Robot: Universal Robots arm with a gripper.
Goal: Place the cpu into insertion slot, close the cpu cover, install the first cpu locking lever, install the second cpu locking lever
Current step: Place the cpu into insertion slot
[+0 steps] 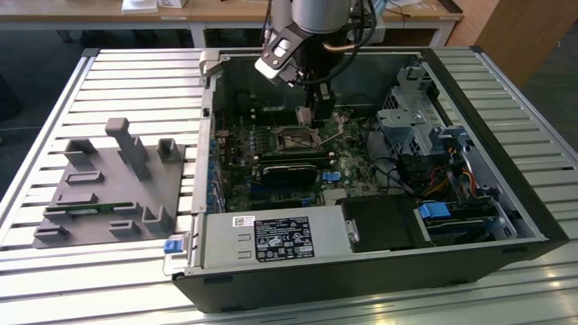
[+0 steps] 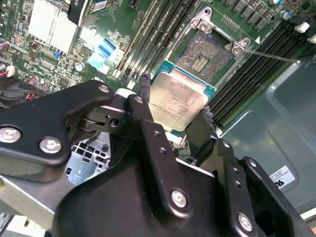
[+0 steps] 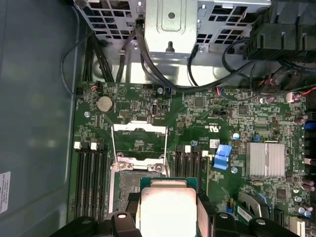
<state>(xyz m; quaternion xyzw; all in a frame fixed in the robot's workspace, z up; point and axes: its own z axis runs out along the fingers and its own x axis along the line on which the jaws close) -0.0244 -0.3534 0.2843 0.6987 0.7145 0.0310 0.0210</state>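
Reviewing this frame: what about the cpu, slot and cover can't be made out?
1) Second wrist view: the cpu edges clamped by the gripper, covered by its black fingers.
2) First wrist view: much of the insertion slot, covered by the cpu.
3) First wrist view: how far back the open cpu cover tilts, seen from above.
4) Exterior view: the gap between cpu and slot, small and beside the gripper.
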